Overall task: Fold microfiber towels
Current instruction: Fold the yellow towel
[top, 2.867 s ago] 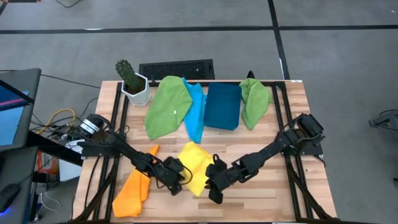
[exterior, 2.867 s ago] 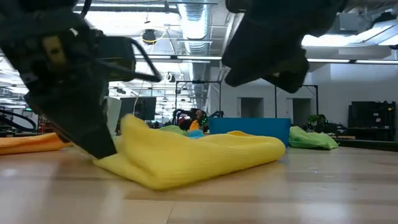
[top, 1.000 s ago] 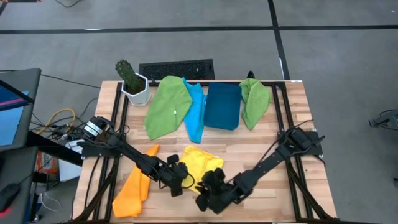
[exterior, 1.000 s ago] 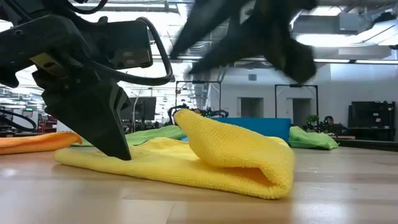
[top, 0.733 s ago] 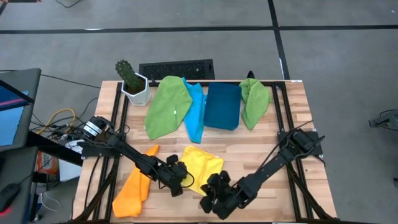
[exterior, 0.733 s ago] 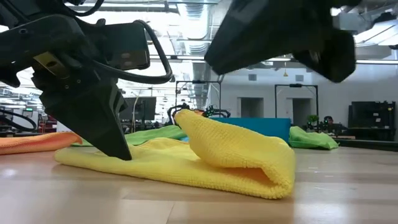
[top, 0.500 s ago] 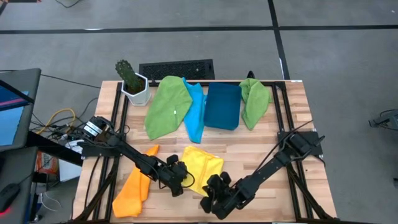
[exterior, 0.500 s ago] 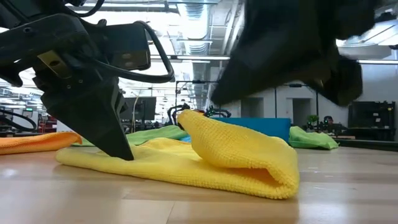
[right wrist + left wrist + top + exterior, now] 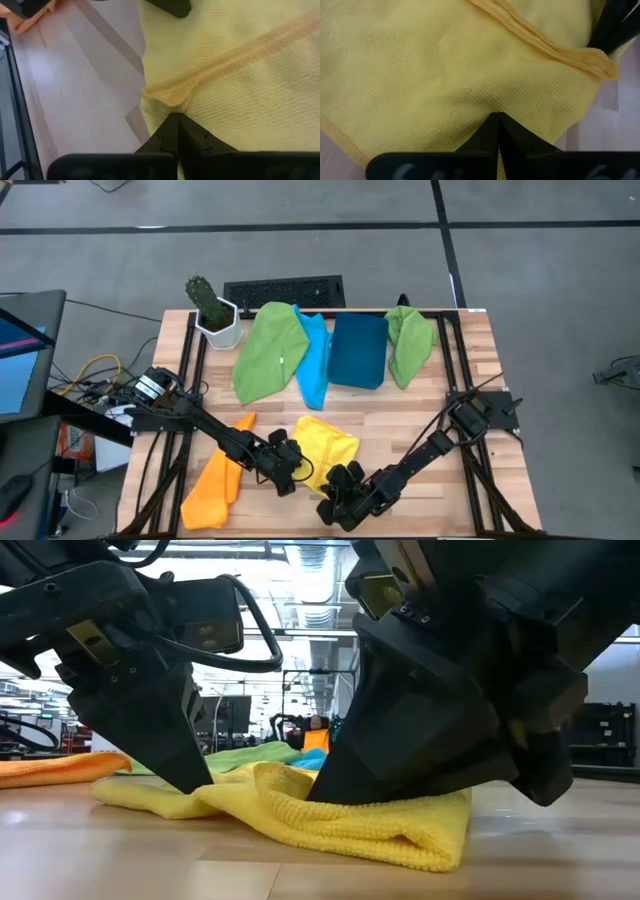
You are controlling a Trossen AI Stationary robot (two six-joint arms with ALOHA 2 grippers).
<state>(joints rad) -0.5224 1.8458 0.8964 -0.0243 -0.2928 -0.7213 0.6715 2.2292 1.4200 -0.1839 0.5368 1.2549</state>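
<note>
A yellow towel (image 9: 325, 442) lies folded over on the table's near middle; it also shows in the low view (image 9: 330, 820). My left gripper (image 9: 297, 470) is shut at the towel's left side and reaches down onto it in the low view (image 9: 197, 785). My right gripper (image 9: 337, 488) is shut at the towel's near edge (image 9: 322, 796). An orange towel (image 9: 215, 485) lies at the near left. Two green towels (image 9: 270, 350) (image 9: 409, 340) and a light blue one (image 9: 315, 362) lie at the back. My left gripper has its shut fingertips (image 9: 496, 131) on the yellow towel's flat part (image 9: 492, 102), where creases run together at the tips. The fingers slant down from the table's left. The towel lies on the table. My right gripper has its shut fingertips (image 9: 175, 131) on the yellow towel's hemmed edge (image 9: 167, 96), which puckers right at the tips. The fingers slant down from the table's near right. How many layers it has I cannot tell. The towel rests on the table.
A dark blue bin (image 9: 358, 350) stands at the back between the light blue and the right green towel. A potted cactus (image 9: 213, 315) stands at the far left corner, and a keyboard (image 9: 285, 290) lies beyond the table's far edge. Bare wood shows at the near right.
My right gripper has come down from above onto the yellow towel's near edge. The towel's raised, rolled-over fold has sunk lower and flatter under it. My left gripper has stayed on the towel's left side.
</note>
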